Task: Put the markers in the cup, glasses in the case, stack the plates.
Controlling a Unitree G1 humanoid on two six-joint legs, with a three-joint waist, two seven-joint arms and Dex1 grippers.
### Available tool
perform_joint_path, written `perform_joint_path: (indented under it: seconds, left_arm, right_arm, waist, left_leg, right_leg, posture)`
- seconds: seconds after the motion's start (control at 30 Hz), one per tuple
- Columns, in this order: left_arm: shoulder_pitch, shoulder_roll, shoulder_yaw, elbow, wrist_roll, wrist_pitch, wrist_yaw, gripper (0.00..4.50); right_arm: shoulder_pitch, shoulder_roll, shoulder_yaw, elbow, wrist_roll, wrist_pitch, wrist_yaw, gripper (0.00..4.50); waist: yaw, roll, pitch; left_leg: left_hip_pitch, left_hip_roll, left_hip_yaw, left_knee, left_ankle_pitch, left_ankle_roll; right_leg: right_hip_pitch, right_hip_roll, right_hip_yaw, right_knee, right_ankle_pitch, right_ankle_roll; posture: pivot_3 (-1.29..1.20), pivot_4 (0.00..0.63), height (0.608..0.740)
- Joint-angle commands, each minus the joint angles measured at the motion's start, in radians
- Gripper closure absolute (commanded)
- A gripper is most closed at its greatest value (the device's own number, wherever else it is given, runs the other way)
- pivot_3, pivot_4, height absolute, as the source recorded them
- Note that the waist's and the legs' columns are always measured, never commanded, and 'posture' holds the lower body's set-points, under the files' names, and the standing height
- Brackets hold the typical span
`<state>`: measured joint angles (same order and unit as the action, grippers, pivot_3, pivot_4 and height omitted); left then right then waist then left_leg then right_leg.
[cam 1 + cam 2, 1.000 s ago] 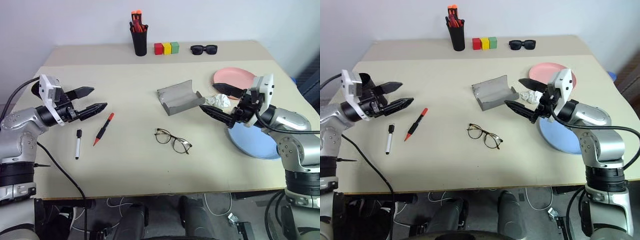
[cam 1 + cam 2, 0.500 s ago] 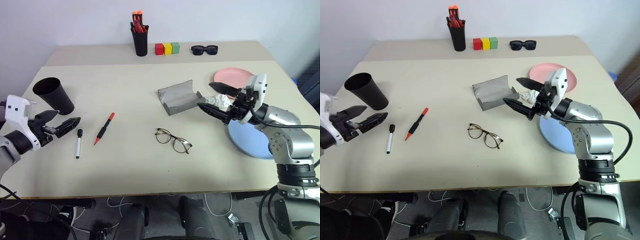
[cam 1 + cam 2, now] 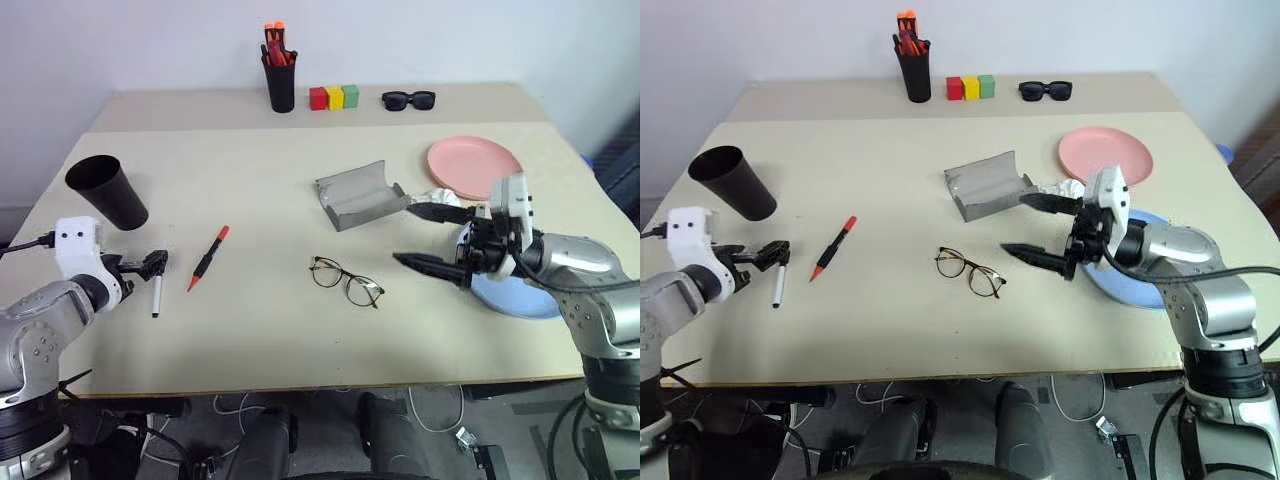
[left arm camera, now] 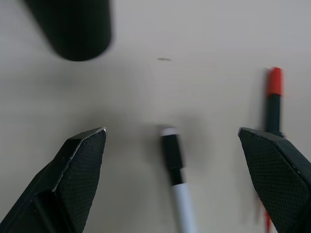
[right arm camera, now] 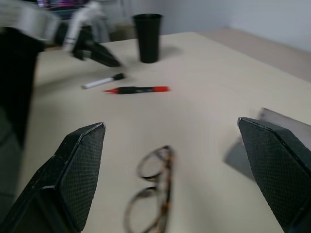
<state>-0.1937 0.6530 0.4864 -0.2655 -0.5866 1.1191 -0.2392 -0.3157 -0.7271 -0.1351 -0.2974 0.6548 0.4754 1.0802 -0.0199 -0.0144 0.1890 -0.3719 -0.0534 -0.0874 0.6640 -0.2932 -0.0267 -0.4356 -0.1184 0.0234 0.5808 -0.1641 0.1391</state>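
Note:
The white marker (image 3: 156,292) and the red marker (image 3: 208,257) lie side by side at the near left, below the black cup (image 3: 105,190). My left gripper (image 3: 150,265) is open and low at the white marker's cap end; the left wrist view has that marker (image 4: 176,170) between the spread fingers, with the red one (image 4: 273,97) off to one side. The glasses (image 3: 346,281) rest folded at the middle front. The grey case (image 3: 358,195) lies open behind them. My right gripper (image 3: 425,240) is open, to the right of the glasses, pointing left. The pink plate (image 3: 474,167) is at the far right and the blue plate (image 3: 515,295) lies partly under my right arm.
A crumpled white paper (image 3: 438,198) lies between the case and the pink plate. Along the back edge stand a black holder of orange pens (image 3: 279,75), three coloured blocks (image 3: 334,97) and black sunglasses (image 3: 408,98).
My left gripper dropped and pulled back toward the near left, uncovering the cup and ending at the white marker. The right gripper drew back from the case toward the glasses.

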Motion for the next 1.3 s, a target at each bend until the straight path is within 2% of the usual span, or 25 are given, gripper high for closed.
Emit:
perform_joint_path:
  seconds: [0.03, 0.8, 0.9, 1.13, 1.23, 1.3]
  left_arm:
    - [-0.019, 0.019, -0.020, 0.043, 0.047, -0.002, 0.017, 0.03]
    - [-0.150, -0.058, -0.094, 0.153, 0.126, 0.043, 0.063, 0.03]
    - [-0.148, -0.066, -0.114, 0.149, 0.134, 0.082, 0.067, 0.91]
    - [-0.155, -0.067, -0.103, 0.109, 0.133, 0.135, 0.054, 4.40]
    - [-0.163, -0.047, -0.098, 0.088, 0.139, 0.120, 0.041, 4.46]
    - [-0.174, -0.032, -0.100, 0.072, 0.148, 0.018, 0.004, 4.46]
  right_arm:
    - [0.019, -0.009, -0.026, -0.073, 0.021, -0.012, -0.006, 0.00]
    - [0.048, -0.007, -0.041, -0.084, 0.013, -0.055, -0.010, 0.00]
    - [0.041, -0.009, -0.044, -0.072, 0.007, -0.058, -0.015, 0.00]
    - [0.044, -0.008, -0.047, -0.056, -0.004, -0.070, -0.024, 0.00]
    - [0.041, -0.004, -0.041, -0.045, -0.012, -0.080, -0.025, 0.00]
    - [0.031, 0.001, -0.040, -0.033, -0.014, -0.086, -0.029, 0.00]
  waist:
    - [0.002, 0.000, 0.000]
    - [0.010, -0.001, 0.000]
    - [0.009, -0.001, 0.000]
    - [0.011, -0.001, -0.001]
    - [0.009, -0.001, -0.001]
    - [0.009, -0.001, 0.000]
  left_leg:
    - [0.000, 0.000, 0.000, 0.000, 0.000, 0.000]
    - [0.000, 0.000, 0.000, 0.001, 0.000, 0.000]
    - [0.000, 0.000, 0.000, 0.001, 0.000, 0.000]
    - [0.000, -0.001, 0.000, 0.001, 0.000, 0.000]
    - [0.000, -0.001, 0.000, 0.001, 0.000, 0.000]
    - [0.000, -0.001, 0.000, 0.001, 0.000, 0.000]
  right_leg:
    - [0.000, 0.000, 0.000, 0.000, 0.000, 0.000]
    - [0.001, 0.000, 0.000, -0.001, 0.000, 0.000]
    - [0.001, 0.000, 0.000, -0.001, 0.000, 0.000]
    - [0.002, 0.000, 0.000, -0.001, 0.000, 0.000]
    - [0.001, 0.000, 0.000, -0.001, 0.000, 0.000]
    - [0.001, 0.000, 0.000, -0.001, 0.000, 0.000]
  posture:
    - [0.00, 0.150, 0.740]
    - [0.00, 0.150, 0.740]
    - [0.00, 0.150, 0.740]
    - [0.00, 0.150, 0.740]
    - [0.00, 0.150, 0.740]
    - [0.00, 0.150, 0.740]
